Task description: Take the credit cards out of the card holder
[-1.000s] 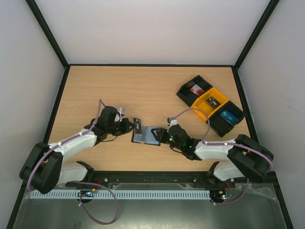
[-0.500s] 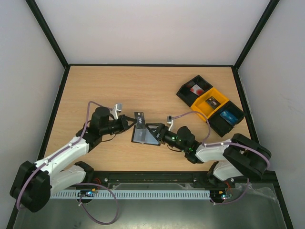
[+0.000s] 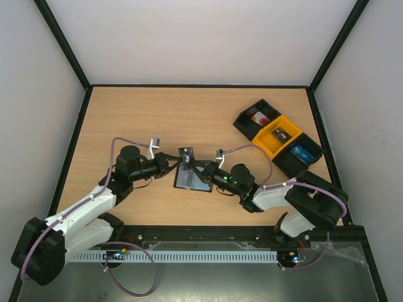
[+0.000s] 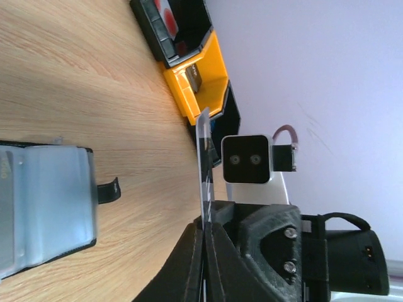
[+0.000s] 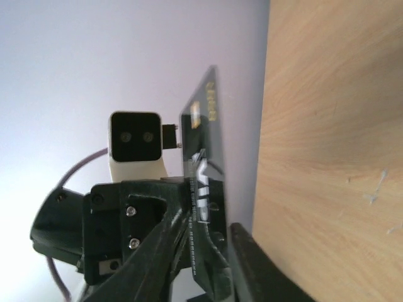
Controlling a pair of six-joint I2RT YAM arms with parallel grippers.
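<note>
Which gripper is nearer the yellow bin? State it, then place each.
Right. The right gripper is on the yellow bin's side of the upright card; the left gripper is beyond the card, farther left.

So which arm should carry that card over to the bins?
Right, probably. The bins sit on its side, and the right gripper flanks the card that the left gripper pinches upright above the card holder.

card holder (image 3: 192,180): open, flat | credit card (image 3: 185,155): dark, upright, outside holder
</note>
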